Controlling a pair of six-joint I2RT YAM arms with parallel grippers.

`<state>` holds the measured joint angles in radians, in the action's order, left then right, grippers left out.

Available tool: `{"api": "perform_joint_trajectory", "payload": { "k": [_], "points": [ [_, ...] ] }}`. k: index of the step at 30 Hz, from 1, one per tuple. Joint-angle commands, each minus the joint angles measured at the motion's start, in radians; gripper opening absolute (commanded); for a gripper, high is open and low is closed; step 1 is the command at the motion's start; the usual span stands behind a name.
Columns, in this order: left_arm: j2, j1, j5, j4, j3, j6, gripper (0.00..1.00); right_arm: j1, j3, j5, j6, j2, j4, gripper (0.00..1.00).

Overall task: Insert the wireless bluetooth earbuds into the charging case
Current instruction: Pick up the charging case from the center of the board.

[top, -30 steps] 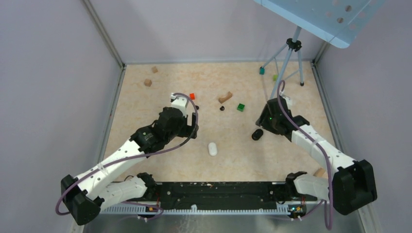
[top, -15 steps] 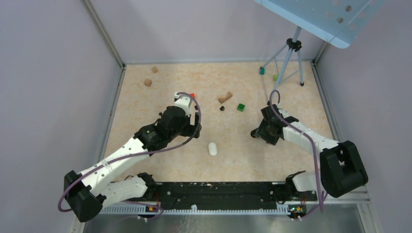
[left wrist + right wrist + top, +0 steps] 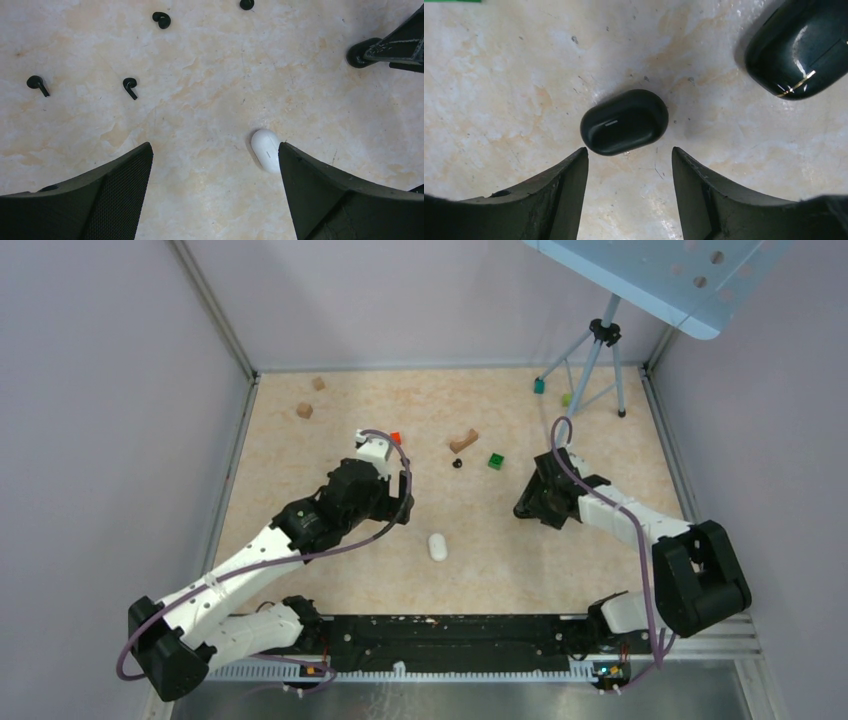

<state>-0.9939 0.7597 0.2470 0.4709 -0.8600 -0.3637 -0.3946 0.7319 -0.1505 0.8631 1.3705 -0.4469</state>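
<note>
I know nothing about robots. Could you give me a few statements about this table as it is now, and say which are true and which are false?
1. Several black earbuds lie loose on the table. True.
2. The left pincer is clamped on an earbud. False: it is open and holds nothing.
3. The right pincer is open, and a black case lies just beyond its fingertips. True.
4. The white case is in neither pincer. True.
5. From overhead, the green block is left of the red block. False: it is to the right.
</note>
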Motion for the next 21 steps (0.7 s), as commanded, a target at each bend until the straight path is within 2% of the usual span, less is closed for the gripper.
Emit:
{"api": "perform_joint_trajectory", "payload": {
  "k": [1,11,17,21],
  "points": [
    [0.026,-0.005,-0.006,-0.040,0.008,0.012,0.99,-0.002,0.055,-0.009,0.008,-0.018,0.049,0.62],
    [0.045,-0.005,-0.006,-0.039,0.023,0.014,0.99,0.000,0.123,0.032,-0.021,0.113,0.129,0.61],
    [0.051,-0.005,-0.009,-0.041,0.033,0.012,0.99,0.000,0.232,-0.055,-0.096,0.229,0.006,0.56],
    [0.046,-0.005,-0.009,-0.042,0.034,0.011,0.99,-0.001,0.263,-0.057,-0.139,0.256,-0.036,0.53]
  ]
}}
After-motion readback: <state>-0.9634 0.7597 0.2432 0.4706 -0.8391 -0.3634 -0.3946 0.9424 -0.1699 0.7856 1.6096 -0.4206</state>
